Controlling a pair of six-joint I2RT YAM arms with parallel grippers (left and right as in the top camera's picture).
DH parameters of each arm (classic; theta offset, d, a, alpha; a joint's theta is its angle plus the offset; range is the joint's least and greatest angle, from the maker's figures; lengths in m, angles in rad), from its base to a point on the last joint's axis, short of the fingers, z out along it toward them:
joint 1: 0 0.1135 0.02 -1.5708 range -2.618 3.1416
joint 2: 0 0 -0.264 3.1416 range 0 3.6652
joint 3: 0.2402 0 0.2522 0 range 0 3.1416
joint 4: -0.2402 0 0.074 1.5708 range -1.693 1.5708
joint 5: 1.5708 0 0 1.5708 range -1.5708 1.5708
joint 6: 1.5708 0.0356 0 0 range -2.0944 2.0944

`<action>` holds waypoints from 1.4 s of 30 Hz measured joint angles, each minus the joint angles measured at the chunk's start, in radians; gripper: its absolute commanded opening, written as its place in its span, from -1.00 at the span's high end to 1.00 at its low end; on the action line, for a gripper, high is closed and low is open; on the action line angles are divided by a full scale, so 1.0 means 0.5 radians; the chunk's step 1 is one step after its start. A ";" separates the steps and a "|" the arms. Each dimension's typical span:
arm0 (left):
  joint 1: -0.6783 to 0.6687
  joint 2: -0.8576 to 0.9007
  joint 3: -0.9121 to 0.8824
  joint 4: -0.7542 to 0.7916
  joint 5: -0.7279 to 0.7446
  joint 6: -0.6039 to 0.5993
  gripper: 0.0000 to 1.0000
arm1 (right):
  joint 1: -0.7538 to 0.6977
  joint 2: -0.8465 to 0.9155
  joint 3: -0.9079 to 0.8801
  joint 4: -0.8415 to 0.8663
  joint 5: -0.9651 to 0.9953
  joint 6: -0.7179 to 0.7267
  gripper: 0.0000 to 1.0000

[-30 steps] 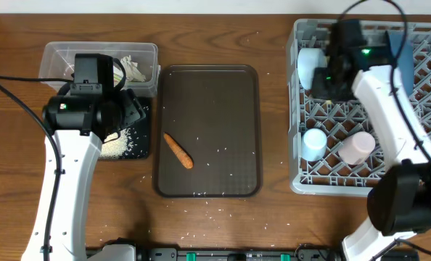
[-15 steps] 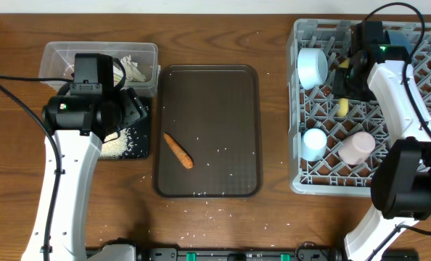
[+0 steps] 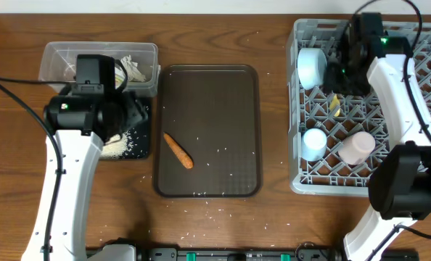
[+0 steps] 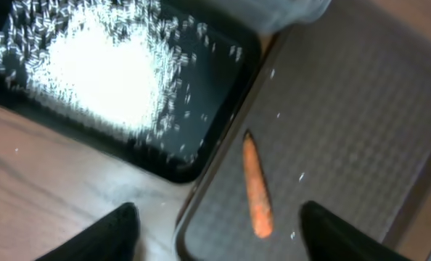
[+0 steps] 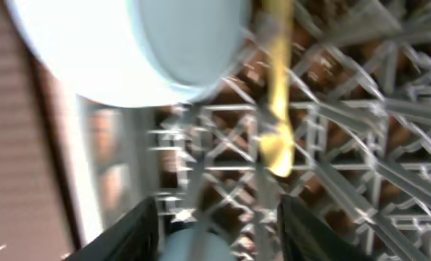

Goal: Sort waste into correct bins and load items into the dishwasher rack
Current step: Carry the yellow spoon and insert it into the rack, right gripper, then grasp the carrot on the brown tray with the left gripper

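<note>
The left claw (image 4: 228, 235) hangs wide and empty, its two dark fingertips (image 4: 121, 230) spread low in the left wrist view above the near edge of the brown serving tray (image 3: 208, 94). Just beyond them lies the orange-brown carrot stick (image 4: 255, 190), flat and on a slant on the tray's textured floor, with a few loose rice grains around it. Beside the serving tray sits the shallow black tray (image 4: 223, 116), heaped with white rice (image 4: 92, 72), and behind that the clear tub (image 3: 56, 54) holding crumpled tissue (image 3: 134, 69). The stick looks light, stiff and smooth, and it may roll, so a pinch across its middle, square to its length, seems safest. It probably belongs with the rice. The right claw (image 5: 219, 232) is also spread and holds nothing, poised over the grey dishwasher rack (image 3: 297, 181). The pale yellow spoon (image 5: 279, 109) lies in the lattice ahead of it, just released, next to the white bowl (image 5: 128, 43). The light-blue cup (image 3: 315, 141) and pink cup (image 3: 357, 147) stand nearer the rack's front. Stray grains dot the desk (image 3: 273, 217).
</note>
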 measured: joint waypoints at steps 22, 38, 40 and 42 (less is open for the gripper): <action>-0.627 0.721 -0.529 0.552 -0.019 -0.587 -0.48 | 0.151 -0.002 0.055 -0.081 -0.099 -0.042 -0.60; -0.631 0.916 -0.529 0.756 -0.017 -0.535 0.51 | 0.151 -0.002 0.055 -0.100 -0.099 -0.047 -0.57; -0.631 0.916 -0.529 0.760 -0.016 -0.533 0.57 | 0.151 -0.002 0.055 -0.101 -0.098 -0.047 -0.57; -0.631 0.916 -0.527 0.758 -0.015 -0.529 0.63 | 0.151 -0.002 0.055 -0.110 -0.098 -0.047 -0.57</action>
